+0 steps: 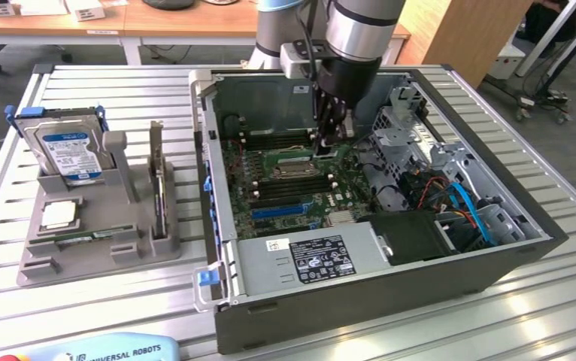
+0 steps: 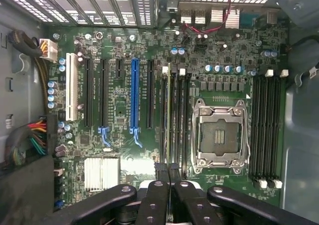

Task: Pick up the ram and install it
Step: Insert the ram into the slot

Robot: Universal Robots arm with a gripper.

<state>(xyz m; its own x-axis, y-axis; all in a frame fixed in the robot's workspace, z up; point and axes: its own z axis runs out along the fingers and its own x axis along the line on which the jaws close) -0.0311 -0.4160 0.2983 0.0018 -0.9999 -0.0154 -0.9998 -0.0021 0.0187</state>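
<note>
The ram (image 2: 167,115) stands edge-on, slotted into the motherboard (image 2: 119,110) near the CPU socket (image 2: 219,135). I'd judge it light, stiff and fragile, best handled by its top edge. My gripper (image 2: 168,171), fingers together, sits over its end.

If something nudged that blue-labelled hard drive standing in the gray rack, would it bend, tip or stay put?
Probably stiff and heavy for its size: the hard drive looks like a metal block. It stands on edge in the gray holder, so it likely won't tip.
</note>
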